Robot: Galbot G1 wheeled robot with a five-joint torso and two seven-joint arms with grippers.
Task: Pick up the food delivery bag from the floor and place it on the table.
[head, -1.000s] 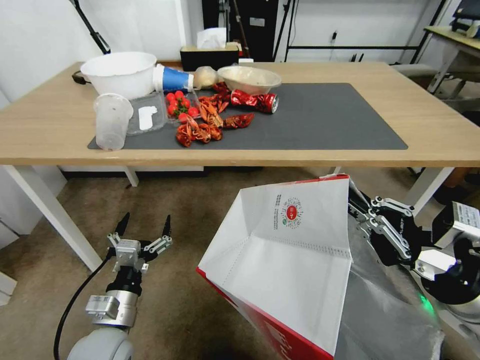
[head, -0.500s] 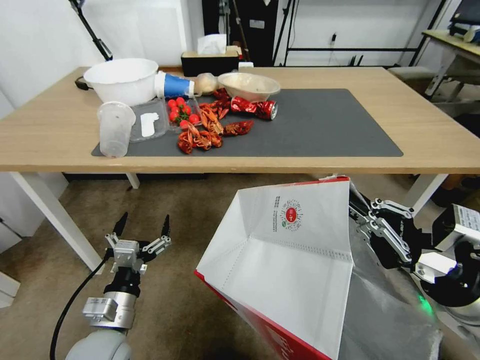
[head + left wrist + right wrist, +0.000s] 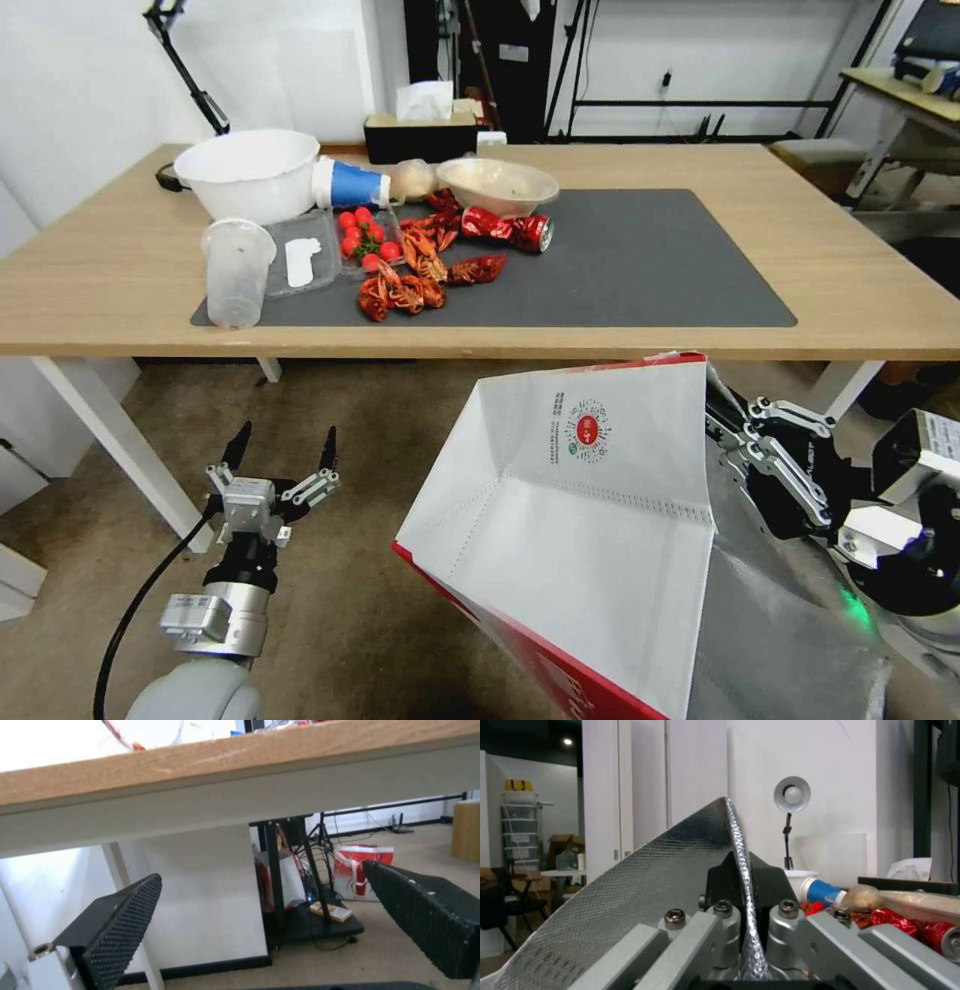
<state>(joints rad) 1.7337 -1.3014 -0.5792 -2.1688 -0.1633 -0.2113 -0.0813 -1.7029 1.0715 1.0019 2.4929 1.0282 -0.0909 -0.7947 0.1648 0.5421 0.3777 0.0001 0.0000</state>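
- The large rectangular light-wood tabletop [image 3: 850, 290] with its dark grey rectangular mat [image 3: 640, 260] lies beyond both hands and above the left one; in the left wrist view its edge [image 3: 240, 776] runs overhead.
- The brownish-grey worn carpet floor [image 3: 380, 420] spreads beneath both hands.
- The large white paper food delivery bag [image 3: 570, 530] with red sides and silver foil lining hangs tilted and clear of the floor, just left of the right hand, its top edge level with the near tabletop rim. A small round red logo [image 3: 585, 430] faces up.
- The right hand [image 3: 722, 425] is clamped on the bag's upper foil rim; the right wrist view shows the foil edge [image 3: 737, 870] pinched between its closed fingers.
- The left hand [image 3: 283, 447] hangs just below tabletop height, well left of the bag, its two black fingers [image 3: 120, 922] spread wide and holding nothing.
- On the mat, far ahead of the left hand: a white bowl [image 3: 248, 172], a clear plastic cup [image 3: 237, 272], red crayfish [image 3: 400, 290] and a crushed red can [image 3: 508, 226].
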